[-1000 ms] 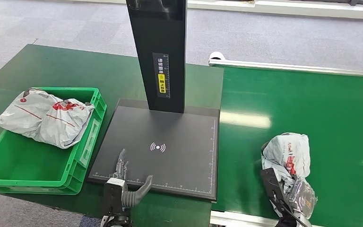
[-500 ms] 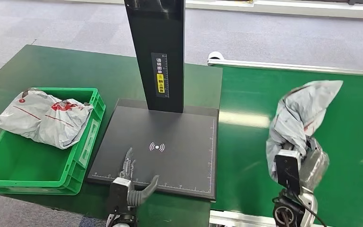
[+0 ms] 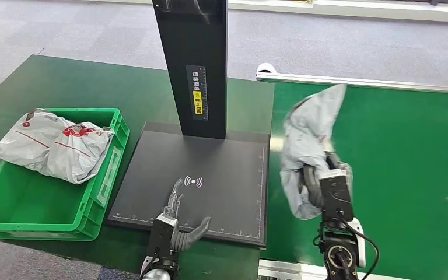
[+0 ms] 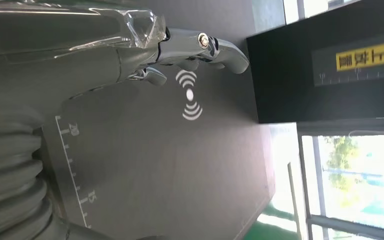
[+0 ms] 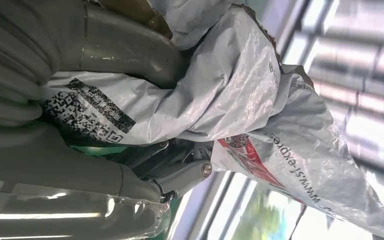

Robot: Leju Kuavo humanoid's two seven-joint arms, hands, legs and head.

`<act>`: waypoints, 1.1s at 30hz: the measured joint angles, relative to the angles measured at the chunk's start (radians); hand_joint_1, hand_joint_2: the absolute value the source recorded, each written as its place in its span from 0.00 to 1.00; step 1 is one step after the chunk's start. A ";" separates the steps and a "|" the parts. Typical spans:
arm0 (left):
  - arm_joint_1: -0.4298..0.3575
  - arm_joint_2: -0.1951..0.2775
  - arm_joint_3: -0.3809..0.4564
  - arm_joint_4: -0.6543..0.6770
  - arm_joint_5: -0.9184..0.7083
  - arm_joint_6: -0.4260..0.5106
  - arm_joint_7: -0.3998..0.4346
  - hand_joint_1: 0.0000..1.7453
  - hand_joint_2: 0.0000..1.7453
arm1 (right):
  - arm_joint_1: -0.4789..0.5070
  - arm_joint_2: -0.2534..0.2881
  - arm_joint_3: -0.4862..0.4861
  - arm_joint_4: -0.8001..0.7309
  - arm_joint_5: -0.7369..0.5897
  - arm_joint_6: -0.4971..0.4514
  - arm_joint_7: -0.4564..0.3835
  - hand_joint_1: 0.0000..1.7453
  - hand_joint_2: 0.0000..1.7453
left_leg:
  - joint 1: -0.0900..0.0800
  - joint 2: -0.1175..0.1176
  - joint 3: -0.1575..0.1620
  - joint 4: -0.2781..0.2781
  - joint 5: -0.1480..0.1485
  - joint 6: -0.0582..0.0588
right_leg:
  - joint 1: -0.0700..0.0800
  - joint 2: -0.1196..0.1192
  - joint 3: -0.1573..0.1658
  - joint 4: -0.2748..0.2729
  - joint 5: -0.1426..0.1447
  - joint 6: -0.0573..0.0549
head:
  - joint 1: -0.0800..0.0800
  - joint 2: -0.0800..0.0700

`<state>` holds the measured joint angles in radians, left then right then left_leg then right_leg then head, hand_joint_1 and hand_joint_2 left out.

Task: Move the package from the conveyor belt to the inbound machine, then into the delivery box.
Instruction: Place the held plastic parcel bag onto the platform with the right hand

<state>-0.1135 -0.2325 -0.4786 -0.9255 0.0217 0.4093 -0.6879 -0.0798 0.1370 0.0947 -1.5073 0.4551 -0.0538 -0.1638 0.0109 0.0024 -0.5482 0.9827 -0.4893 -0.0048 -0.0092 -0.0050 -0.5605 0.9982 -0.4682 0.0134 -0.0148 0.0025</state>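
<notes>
Two hands show in the head view. The right hand (image 3: 318, 186) grips a grey plastic package (image 3: 306, 137) and holds it in the air above the green conveyor belt (image 3: 396, 151), near the belt's left edge and just beside the inbound machine (image 3: 210, 175); the bag's loose end stands up above the hand. The left hand (image 3: 178, 219) holds nothing, its fingers spread and pointing forward over the front part of the machine's black plate, close to the white signal mark (image 3: 193, 182). The machine's black column (image 3: 193, 64) rises behind the plate and carries a small yellow label. Left of the plate sits a green delivery box (image 3: 102, 181) with two grey packages (image 3: 52, 143) lying in its far end.

In the left wrist view, the left hand (image 4: 130, 50) is released, with silver fingers (image 4: 215, 47) stretched out above the dark plate and its white signal mark (image 4: 190, 95); ruler marks run along the plate's edge. Whether the fingers touch the plate cannot be told.

In the right wrist view, the right hand (image 5: 125, 145) clasps the package (image 5: 250, 100), the thick grey thumb on one side of the crumpled plastic and darker fingers on the other. A black square code sits on the bag near the thumb, and red print shows on the hanging part.
</notes>
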 joint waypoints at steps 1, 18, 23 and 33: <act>-0.004 -0.002 -0.002 0.007 -0.001 -0.002 0.002 0.00 1.00 | -0.009 0.000 0.028 0.019 -0.009 0.055 0.007 1.00 1.00 | 0.000 0.000 0.000 0.000 0.000 0.000 | 0.000 0.000 0.000 0.000 0.000 0.000 | 0.000 0.000; -0.017 -0.011 0.023 0.018 0.038 0.160 -0.012 0.00 1.00 | -0.152 0.002 0.325 0.213 -0.048 0.147 0.037 0.00 1.00 | 0.000 -0.001 -0.001 0.000 0.001 0.000 | 0.000 -0.001 -0.001 0.001 0.000 0.000 | 0.000 0.000; -0.001 -0.010 0.042 -0.012 0.039 0.182 -0.012 0.00 1.00 | -0.175 0.003 0.330 0.238 -0.041 0.109 0.046 0.00 1.00 | 0.000 -0.001 -0.001 0.000 0.001 0.000 | 0.000 -0.001 -0.001 0.001 0.000 0.000 | 0.000 0.000; 0.023 -0.004 0.072 -0.104 -0.006 0.206 -0.011 0.00 1.00 | -0.189 0.009 0.313 0.284 -0.027 -0.019 0.010 0.00 1.00 | 0.000 -0.001 -0.001 0.000 0.001 0.000 | 0.000 -0.001 -0.001 0.001 0.000 0.000 | 0.000 0.000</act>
<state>-0.0901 -0.2369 -0.4070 -1.0292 0.0157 0.6157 -0.6990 -0.2688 0.1464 0.4073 -1.2236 0.4278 -0.0732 -0.1536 0.0110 0.0014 -0.5490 0.9828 -0.4883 -0.0049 -0.0091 -0.0060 -0.5614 0.9992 -0.4682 0.0133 -0.0147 0.0025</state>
